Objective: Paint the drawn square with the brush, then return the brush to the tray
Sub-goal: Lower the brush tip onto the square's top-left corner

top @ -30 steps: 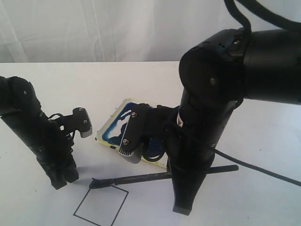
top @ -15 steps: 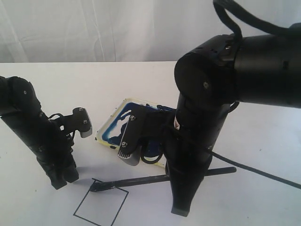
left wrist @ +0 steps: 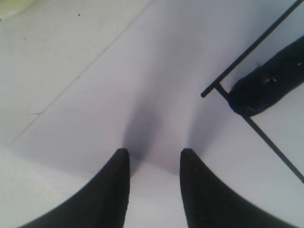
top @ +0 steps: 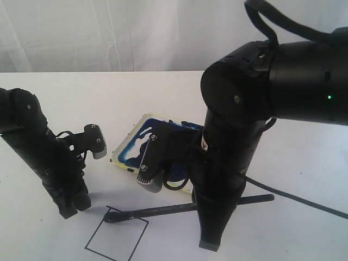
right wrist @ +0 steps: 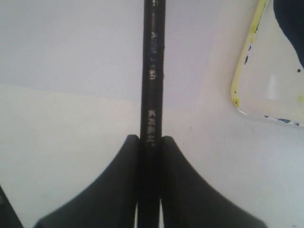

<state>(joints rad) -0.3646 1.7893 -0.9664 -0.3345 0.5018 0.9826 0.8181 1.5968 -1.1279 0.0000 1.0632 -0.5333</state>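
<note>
right tool (right wrist: pixel 149 138) pointing down, gripping brush (top: pixel 163 209), left tool (left wrist: pixel 153 154) parted

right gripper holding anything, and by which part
The right gripper is shut on the brush, clamping its black handle past the middle, toward the tail end.

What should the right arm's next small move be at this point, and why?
Probably drag the brush tip inward across the drawn square. The right gripper is shut on the handle, the stained tip sits just at one corner of the square, and the inside looks plain white, so painting seems not yet begun.
</note>
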